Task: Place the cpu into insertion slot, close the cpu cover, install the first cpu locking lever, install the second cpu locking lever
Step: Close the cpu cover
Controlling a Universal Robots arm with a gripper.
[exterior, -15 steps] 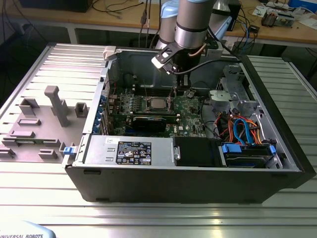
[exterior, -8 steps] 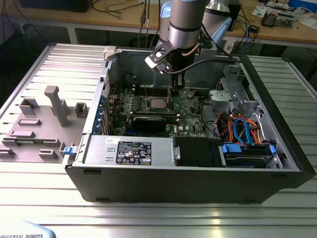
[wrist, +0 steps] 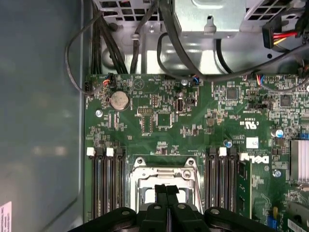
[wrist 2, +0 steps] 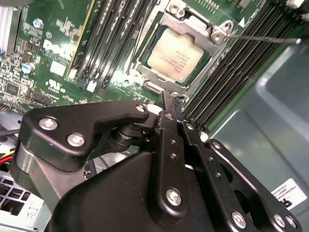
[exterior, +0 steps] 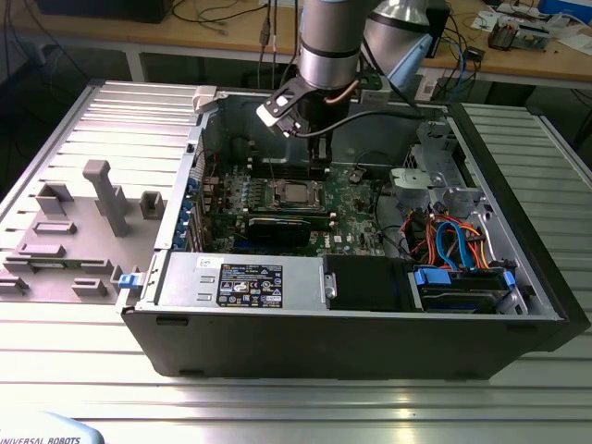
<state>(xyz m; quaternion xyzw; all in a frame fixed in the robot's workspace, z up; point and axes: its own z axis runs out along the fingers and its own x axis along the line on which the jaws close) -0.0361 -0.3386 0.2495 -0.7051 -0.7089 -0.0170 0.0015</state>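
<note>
- Black gripper (wrist 2: 167,104) poised just over one corner of the socket, its fingers (wrist: 161,193) pressed together into one narrow blade, gripping nothing.
- Small flat square cpu with a dull silver-grey top (wrist 2: 177,59) seated level in the square metal-rimmed insertion slot (wrist 2: 153,86), mid-board inside the open computer case (exterior: 518,277) on the ribbed metal table (exterior: 74,351).
- Thin silver cpu cover frame (wrist 2: 199,25) lying down around the chip, window over its top.
- Thin steel wire lever (wrist 2: 263,38) jutting from a socket corner across the memory slots, seemingly unlatched; judged to be the lever stage of the work.
- To do that stage well: bear on the wire itself with the joined fingertips, never on the chip top or cover; press slowly and evenly so the wire cannot spring out sideways.
- Tight edges: long black memory slots (wrist 2: 231,72) flanking the socket on both sides, touching distance from the fingers' sweep.
- Grey-blue steel case wall (wrist 2: 270,125) near, beyond those slots.
- Dark cable bundle (wrist: 169,48) well apart, past the board's far edge.
- Open room mainly straight above the socket.
</note>
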